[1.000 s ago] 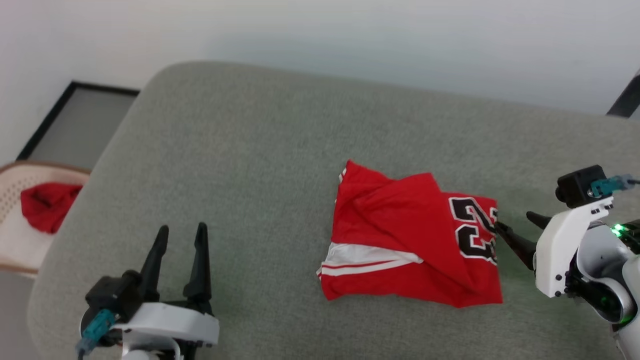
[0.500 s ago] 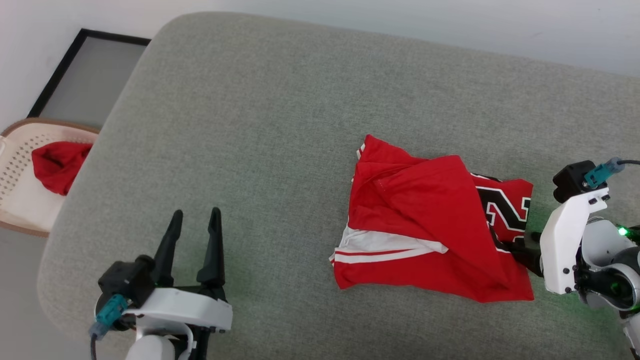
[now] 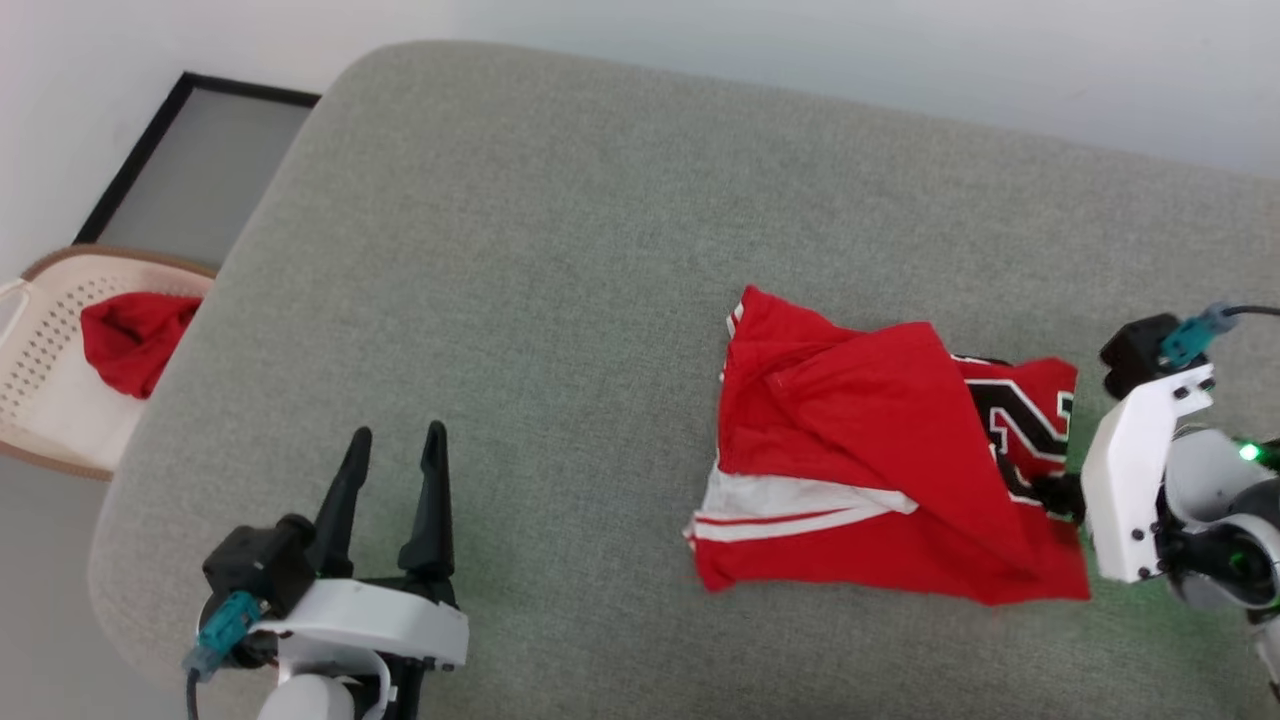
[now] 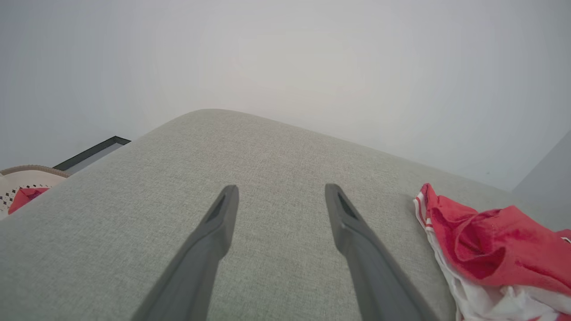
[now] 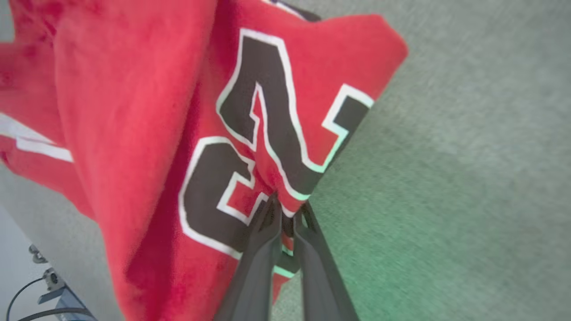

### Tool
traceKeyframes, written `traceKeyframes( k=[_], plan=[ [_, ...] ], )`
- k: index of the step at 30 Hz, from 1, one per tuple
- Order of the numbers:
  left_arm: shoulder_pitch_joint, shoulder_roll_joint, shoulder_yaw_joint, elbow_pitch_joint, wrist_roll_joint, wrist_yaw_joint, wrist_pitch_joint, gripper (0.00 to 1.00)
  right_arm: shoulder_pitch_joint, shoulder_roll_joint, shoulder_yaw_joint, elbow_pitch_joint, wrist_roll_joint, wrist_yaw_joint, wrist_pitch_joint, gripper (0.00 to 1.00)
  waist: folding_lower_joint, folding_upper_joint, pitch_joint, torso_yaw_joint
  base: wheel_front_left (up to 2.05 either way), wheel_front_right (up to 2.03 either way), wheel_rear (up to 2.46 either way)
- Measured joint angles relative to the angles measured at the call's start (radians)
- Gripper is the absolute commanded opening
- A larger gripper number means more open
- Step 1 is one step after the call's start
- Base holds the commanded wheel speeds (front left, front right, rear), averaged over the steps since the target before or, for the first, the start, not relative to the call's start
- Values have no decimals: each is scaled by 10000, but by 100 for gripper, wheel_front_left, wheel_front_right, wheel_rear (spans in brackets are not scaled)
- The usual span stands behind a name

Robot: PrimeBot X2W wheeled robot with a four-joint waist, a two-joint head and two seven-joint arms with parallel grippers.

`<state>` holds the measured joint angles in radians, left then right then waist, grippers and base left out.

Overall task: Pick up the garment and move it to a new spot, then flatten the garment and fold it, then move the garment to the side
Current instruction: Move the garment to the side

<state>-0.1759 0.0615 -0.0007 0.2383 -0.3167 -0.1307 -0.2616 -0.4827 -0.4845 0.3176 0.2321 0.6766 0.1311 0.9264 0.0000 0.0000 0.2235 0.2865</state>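
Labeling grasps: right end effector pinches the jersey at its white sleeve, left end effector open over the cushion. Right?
No: the right end effector pinches the jersey at the black 23 print, not the sleeve, per the right wrist view. Rest holds.

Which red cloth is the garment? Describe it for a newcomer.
On the right of the big grey-green cushion lies the garment, a crumpled red jersey pinched at its edge by the right pincer. Unlike the plain red bundle in the basket beside the cushion, it has white striped trim and black white-outlined numerals.
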Motion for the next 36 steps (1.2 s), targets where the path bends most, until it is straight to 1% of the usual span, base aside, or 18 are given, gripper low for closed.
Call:
traceKeyframes(
  k=[6,9,14,18,19,21,22,25,27,29,36],
  plan=[
    [208,19,42,21,0,0,0,100,-363,-320,35,77,-234,0,-430,0,0,1,-364,-85,0,0,0],
    [339,75,35,-4,4,0,-2,100,-784,-807,280,-59,-581,0,-836,0,0,1,-613,-219,0,0,0],
    [431,150,2,-6,0,0,0,100,-1268,-1476,729,-297,-746,0,-1337,0,0,0,-816,-479,0,0,0],
    [526,169,-10,-12,-2,0,0,100,-1509,-1714,897,-362,-784,0,-1613,0,0,0,-921,-664,0,0,0],
    [571,192,-25,-21,-4,0,0,100,-1672,-1866,1037,-399,-786,0,-1730,0,0,1,-982,-800,0,0,0],
    [576,211,-42,-23,-6,0,0,100,-1764,-1923,1083,-401,-792,0,-1802,0,0,0,-1007,-870,0,0,0],
    [576,232,-56,-25,-29,0,0,100,-1947,-2088,1198,-418,-807,0,-1891,0,0,0,-1049,-1008,0,0,0],
    [568,286,-104,-25,-54,0,-2,100,-2113,-2251,1279,-401,-882,0,-1990,0,0,0,-1070,-1144,0,0,0],
    [504,307,-199,-69,-46,0,0,100,-2402,-2602,1417,-357,-1009,0,-2196,0,0,0,-1052,-1331,0,0,0],
    [466,291,-224,-96,-38,0,0,100,-2487,-2704,1446,-328,-1030,0,-2230,0,0,0,-1028,-1384,0,0,0],
    [197,251,-320,-211,79,0,0,100,-2999,-3313,1536,-46,-1262,0,-2809,0,0,0,-637,-1671,0,0,0]
  ],
)
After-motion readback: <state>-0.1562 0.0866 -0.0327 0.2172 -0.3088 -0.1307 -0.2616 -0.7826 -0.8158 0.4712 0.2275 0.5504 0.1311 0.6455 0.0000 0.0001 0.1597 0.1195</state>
